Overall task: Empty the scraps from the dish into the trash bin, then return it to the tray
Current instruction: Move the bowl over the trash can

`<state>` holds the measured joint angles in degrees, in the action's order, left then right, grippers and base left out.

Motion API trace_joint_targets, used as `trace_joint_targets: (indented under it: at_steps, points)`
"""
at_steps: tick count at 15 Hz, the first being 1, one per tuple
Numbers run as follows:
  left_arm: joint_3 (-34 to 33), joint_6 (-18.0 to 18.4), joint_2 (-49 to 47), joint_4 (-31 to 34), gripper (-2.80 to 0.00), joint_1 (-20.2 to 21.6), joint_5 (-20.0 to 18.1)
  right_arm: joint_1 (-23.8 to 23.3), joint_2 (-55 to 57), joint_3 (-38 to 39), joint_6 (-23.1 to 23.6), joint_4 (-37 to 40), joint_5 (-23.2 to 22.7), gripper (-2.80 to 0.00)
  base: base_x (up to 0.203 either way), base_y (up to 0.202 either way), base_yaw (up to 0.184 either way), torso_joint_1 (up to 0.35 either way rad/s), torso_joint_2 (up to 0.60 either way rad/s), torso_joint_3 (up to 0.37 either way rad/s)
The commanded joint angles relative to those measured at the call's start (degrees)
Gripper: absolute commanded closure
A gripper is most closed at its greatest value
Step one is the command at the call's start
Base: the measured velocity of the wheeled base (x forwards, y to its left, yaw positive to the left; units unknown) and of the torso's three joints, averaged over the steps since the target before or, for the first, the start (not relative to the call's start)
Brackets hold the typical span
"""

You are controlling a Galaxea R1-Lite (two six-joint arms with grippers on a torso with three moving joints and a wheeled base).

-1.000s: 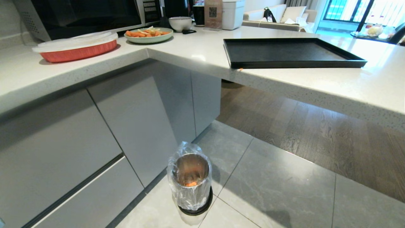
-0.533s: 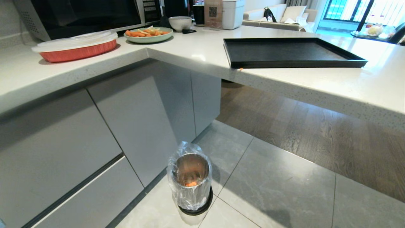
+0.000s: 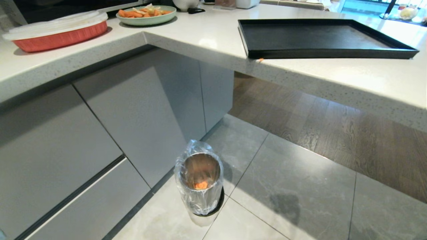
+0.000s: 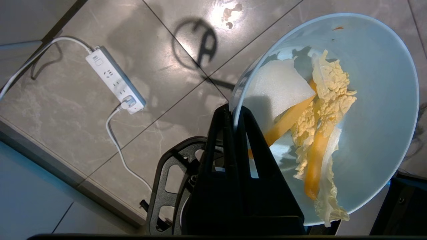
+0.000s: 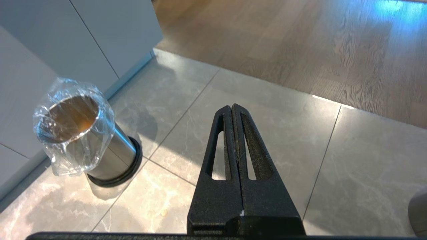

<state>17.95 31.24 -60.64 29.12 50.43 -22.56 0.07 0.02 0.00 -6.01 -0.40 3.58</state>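
In the left wrist view my left gripper [image 4: 232, 111] is shut on the rim of the pale-blue dish [image 4: 377, 110], held above the floor tiles. Yellow, white and orange scraps [image 4: 322, 123] lie inside the dish. The trash bin [image 3: 199, 181], a shiny metal cylinder lined with a clear bag, stands on the floor by the cabinet; the same trash bin [image 5: 78, 133] shows in the right wrist view, and an orange bit lies at its bottom. The black tray [image 3: 320, 38] rests on the counter. My right gripper [image 5: 232, 107] hangs shut and holds nothing. Neither arm appears in the head view.
A white power strip [image 4: 115, 80] with its cable lies on the tiles under my left arm. A pale-green plate of food [image 3: 146, 15] and a red baking dish [image 3: 56, 31] stand on the counter. An orange crumb [image 3: 260, 60] lies at the tray's front edge. Grey cabinets [image 3: 133, 110] stand behind the bin.
The head view has tilted downward, so the counter and bin sit higher in the picture. The things themselves have not moved.
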Motion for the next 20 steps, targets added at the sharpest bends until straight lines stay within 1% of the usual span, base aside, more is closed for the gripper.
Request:
trace_joint_targets:
  at_steps: [1, 14, 15, 17, 20]
  points:
    - [-0.63, 0.22, 0.66, 0.14, 0.00, 0.02, -0.11, 0.01, -0.02, 0.00, -0.05, -0.01, 0.02, 0.00, 0.000, 0.000, 0.000, 0.004, 0.00, -0.204]
    - [-1.07, 0.22, 0.96, -0.03, 0.00, 0.02, -0.29, 0.01, -0.02, 0.00, -0.05, -0.04, 0.02, 0.00, 0.000, 0.000, 0.000, 0.005, 0.00, -0.197]
    - [-1.08, 0.14, 0.96, -0.20, 0.00, 0.02, -0.81, 0.01, -0.02, 0.00, -0.05, 0.03, 0.02, 0.00, 0.000, 0.000, 0.000, -0.002, 0.00, -0.193]
    - [-1.09, -0.29, 1.04, -1.01, 0.00, 0.02, -3.76, 0.01, -0.02, 0.00, -0.05, 0.05, 0.02, 0.00, 0.000, 0.000, 0.000, 0.002, 0.00, -0.200]
    - [-1.07, -2.79, 1.58, -3.04, 0.00, 0.10, -5.67, 0.01, -0.02, 0.00, -0.05, -0.04, 0.02, 0.00, 0.000, 0.000, 0.000, 0.005, 0.00, -0.196]
